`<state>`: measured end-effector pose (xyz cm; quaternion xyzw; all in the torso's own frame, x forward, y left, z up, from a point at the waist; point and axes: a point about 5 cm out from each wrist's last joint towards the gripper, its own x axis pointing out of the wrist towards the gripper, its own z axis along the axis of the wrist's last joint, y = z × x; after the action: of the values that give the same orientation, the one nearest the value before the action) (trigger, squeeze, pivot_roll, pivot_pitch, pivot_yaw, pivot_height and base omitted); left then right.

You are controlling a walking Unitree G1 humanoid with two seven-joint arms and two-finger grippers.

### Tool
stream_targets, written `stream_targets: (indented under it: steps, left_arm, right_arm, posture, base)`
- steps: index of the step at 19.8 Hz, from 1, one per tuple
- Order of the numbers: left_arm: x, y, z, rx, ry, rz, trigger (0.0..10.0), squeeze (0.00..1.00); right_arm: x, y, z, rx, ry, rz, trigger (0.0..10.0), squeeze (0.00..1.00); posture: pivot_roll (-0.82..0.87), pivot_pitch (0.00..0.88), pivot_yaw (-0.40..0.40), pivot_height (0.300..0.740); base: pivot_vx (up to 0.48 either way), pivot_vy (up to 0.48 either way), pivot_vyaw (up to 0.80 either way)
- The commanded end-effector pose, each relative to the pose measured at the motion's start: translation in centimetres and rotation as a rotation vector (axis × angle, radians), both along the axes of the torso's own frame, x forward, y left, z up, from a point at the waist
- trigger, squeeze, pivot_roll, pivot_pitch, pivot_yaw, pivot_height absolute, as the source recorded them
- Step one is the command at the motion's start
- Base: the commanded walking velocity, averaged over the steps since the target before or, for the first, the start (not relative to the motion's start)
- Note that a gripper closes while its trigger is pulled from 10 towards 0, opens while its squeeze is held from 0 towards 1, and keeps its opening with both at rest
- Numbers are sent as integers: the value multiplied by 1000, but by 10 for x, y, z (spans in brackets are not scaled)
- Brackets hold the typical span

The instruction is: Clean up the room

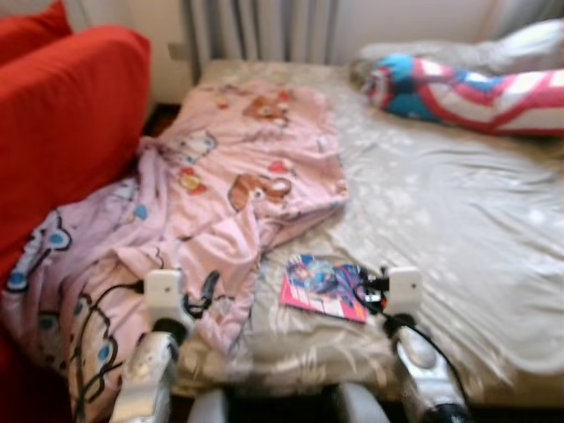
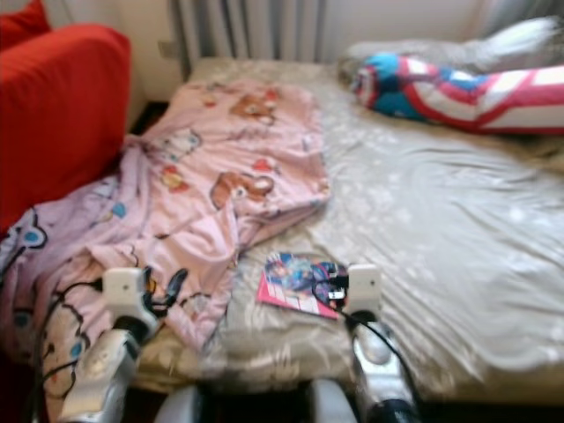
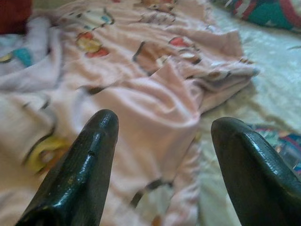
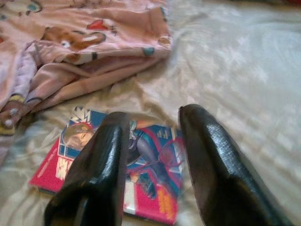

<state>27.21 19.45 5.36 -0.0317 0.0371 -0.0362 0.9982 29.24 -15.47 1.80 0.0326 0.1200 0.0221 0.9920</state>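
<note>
A pink blanket (image 1: pixel 238 176) with cartoon prints lies crumpled over the left half of the bed (image 1: pixel 441 220) and spills off its front left corner. A colourful magazine (image 1: pixel 322 286) lies flat on the beige sheet near the bed's front edge, just right of the blanket. My left gripper (image 1: pixel 207 291) hovers open over the blanket's front folds; in the left wrist view its fingers (image 3: pixel 94 155) stand wide apart with pink cloth (image 3: pixel 155 94) beyond. My right gripper (image 1: pixel 366 286) is open at the magazine's right edge. In the right wrist view its fingertips straddle the cover's right edge.
A red sofa (image 1: pixel 62 115) stands close against the bed's left side. A red, white and blue striped pillow (image 1: pixel 467 88) lies at the back right. Grey curtains (image 1: pixel 264 26) hang behind the bed. The right half of the sheet is bare in front of the pillow.
</note>
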Motion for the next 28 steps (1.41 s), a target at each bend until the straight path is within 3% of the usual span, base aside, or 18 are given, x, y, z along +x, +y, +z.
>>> stream_targets:
  steps: [1, 3, 4, 5, 8, 13, 14, 15, 17, 23, 28]
  left_arm:
    - [-4, 2, -3, -4, 13, 9, 10000, 0]
    - [-5, 2, -3, -2, 12, 4, 10000, 0]
    - [-5, 3, -2, 1, 11, 0, 10000, 0]
    - [-5, 3, -1, 4, 9, -3, 10000, 0]
    - [-7, 4, 1, 18, 12, -20, 10000, 0]
    - [-5, 1, 15, 35, -19, -58, 10000, 0]
    - [-5, 0, 18, 38, -26, -68, 10000, 0]
    - [-4, -3, 25, 38, -37, -79, 10000, 0]
    - [-8, -5, 32, 36, -51, -88, 10000, 0]
    - [-12, -6, 47, 32, -68, -80, 10000, 0]
    - [-28, -9, 54, 26, -46, -73, 10000, 0]
  right_arm:
    - [0, -8, -4, 10, 38, -40, 10000, 0]
    - [1, -17, -8, 13, 97, -98, 10000, 0]
    - [2, -24, -10, 32, 131, -143, 10000, 267]
    - [3, -30, -11, 60, 151, -180, 10000, 1000]
    - [6, -39, -13, 78, 212, -235, 10000, 1000]
    - [15, -24, -6, 177, 173, -231, 10000, 1000]
    - [17, -20, -4, 197, 150, -214, 10000, 396]
    - [20, -16, 0, 269, 122, -207, 10000, 0]
    - [21, -15, 3, 340, 96, -221, 10000, 0]
    - [30, 2, 12, 417, 57, -178, 10000, 0]
    - [32, -17, 17, 557, -5, -273, 10000, 0]
  posture:
    - [17, 116, -6, 635]
    - [24, 119, -5, 635]
    - [34, 121, -2, 635]
    - [44, 124, 2, 635]
    - [58, 129, 18, 635]
    - [90, 185, 53, 635]
    - [93, 201, 59, 635]
    - [100, 235, 70, 635]
    - [113, 278, 78, 635]
    - [149, 380, 90, 635]
    - [185, 444, 107, 635]
  base:
    - [0, 0, 0]
    - [0, 0, 0]
    - [0, 0, 0]
    - [0, 0, 0]
    - [0, 0, 0]
    - [0, 0, 0]
    - [0, 0, 0]
    - [0, 0, 0]
    - [0, 0, 0]
    - [0, 0, 0]
    - [0, 0, 0]
